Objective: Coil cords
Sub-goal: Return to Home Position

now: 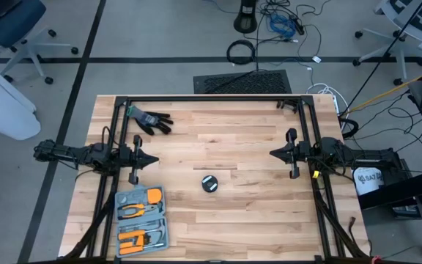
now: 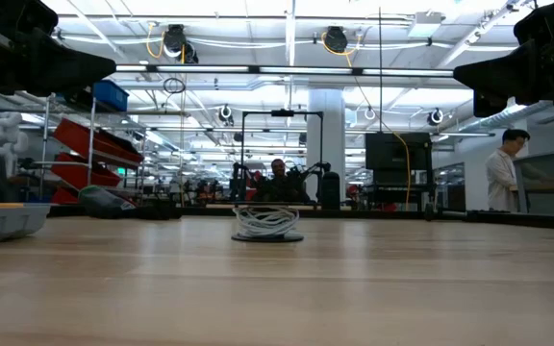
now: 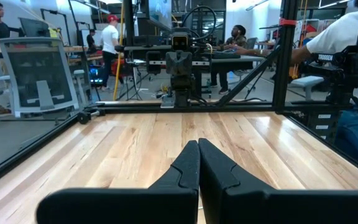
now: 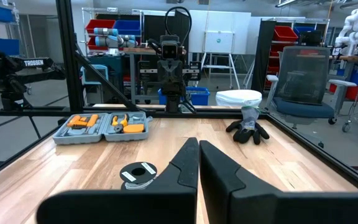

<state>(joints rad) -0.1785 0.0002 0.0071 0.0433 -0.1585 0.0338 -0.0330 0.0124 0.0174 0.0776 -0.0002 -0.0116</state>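
Cord (image 1: pixel 209 183) is wound into a small round black puck with a dark centre between two white labels, lying flat on the wooden surface (image 1: pixel 233 220) near its middle and a bit toward 6 o'clock in the high view. From table height it shows as white loops stacked on a thin dark base, with nothing touching it. Left gripper (image 1: pixel 154 158) sits at about 10 o'clock from the puck, well apart from it, raised off the wood and pointing inward, with its fingers pressed together and nothing between them. Right gripper (image 1: pixel 272 153) is at about 2 o'clock from the puck, also well apart and raised, facing the left one across the surface, with its fingers together and empty. Black glove (image 1: pixel 151 121) lies flat at roughly 10 to 11 o'clock from the puck, near the far-left corner and beyond the left gripper. An open grey tool case (image 1: pixel 141 220) holding orange-handled tools sits at 8 o'clock, by the near-left edge. A black frame (image 1: pixel 211 98) runs along the surface's far and side edges. A person (image 2: pixel 503 173) stands in the room behind, at the right of the low view.
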